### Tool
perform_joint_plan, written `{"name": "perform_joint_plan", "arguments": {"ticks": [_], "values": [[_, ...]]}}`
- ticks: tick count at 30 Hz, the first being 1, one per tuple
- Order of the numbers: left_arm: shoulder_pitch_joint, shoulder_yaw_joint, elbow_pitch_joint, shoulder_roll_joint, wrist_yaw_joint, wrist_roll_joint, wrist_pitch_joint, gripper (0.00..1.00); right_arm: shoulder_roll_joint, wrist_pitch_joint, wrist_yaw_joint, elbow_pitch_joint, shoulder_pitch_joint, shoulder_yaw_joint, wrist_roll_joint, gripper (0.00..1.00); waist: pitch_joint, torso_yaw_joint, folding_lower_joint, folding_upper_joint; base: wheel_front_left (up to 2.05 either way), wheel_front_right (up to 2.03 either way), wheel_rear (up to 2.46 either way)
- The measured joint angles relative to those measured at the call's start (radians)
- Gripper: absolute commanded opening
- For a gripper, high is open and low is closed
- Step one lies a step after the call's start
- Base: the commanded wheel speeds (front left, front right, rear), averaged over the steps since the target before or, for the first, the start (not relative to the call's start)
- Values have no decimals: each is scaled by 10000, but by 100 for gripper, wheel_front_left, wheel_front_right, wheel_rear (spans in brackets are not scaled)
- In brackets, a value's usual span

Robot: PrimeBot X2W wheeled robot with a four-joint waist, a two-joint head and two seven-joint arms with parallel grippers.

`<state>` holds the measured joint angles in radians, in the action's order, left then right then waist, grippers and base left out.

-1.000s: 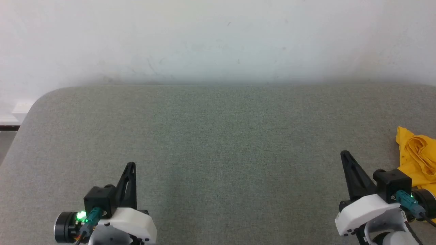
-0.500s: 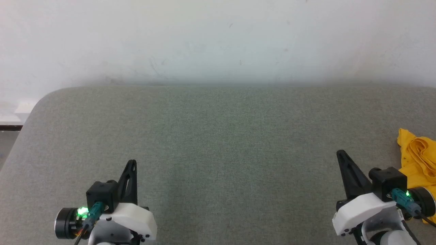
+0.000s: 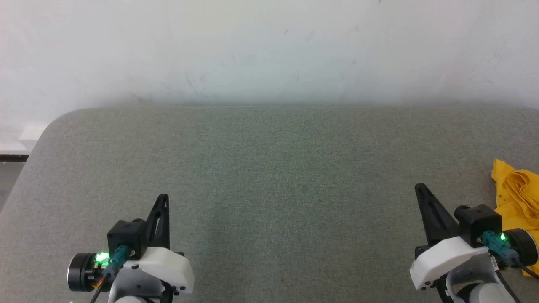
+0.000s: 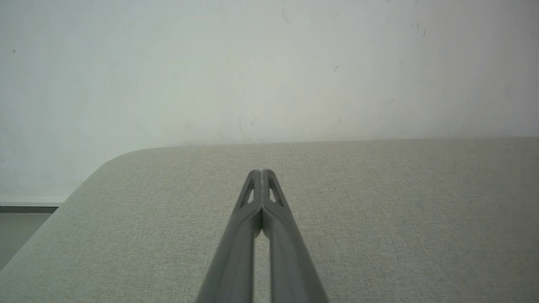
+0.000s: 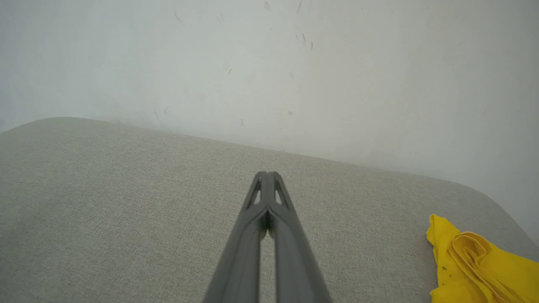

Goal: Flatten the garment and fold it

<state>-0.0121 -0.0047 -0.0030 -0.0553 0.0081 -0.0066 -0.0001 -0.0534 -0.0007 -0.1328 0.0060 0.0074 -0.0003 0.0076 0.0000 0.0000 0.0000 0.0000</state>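
The crumpled yellow garment (image 3: 516, 187) is seen at the right edge of the grey surface (image 3: 269, 160), near the right gripper (image 3: 419, 189). The jaws of that gripper and of the left gripper (image 3: 163, 198) are pressed together above the cloth-covered top.

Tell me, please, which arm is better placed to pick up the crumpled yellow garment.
The right. The garment lies bunched on the right side of the table, close beside the right hand, which is shut and empty. The left hand, also shut, sits far across it.

Matt woven grey fabric on table (image 3: 269, 168), garment (image 3: 516, 185) soft creased cloth.
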Motion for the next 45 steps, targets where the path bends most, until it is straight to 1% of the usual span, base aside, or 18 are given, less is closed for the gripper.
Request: {"name": "perform_joint_plan", "arguments": {"ticks": [45], "values": [[1,2,10,2,0,0,0,0,0,0,0,-2,-7,2,0,0,0,0,0,0,0,0,0]]}}
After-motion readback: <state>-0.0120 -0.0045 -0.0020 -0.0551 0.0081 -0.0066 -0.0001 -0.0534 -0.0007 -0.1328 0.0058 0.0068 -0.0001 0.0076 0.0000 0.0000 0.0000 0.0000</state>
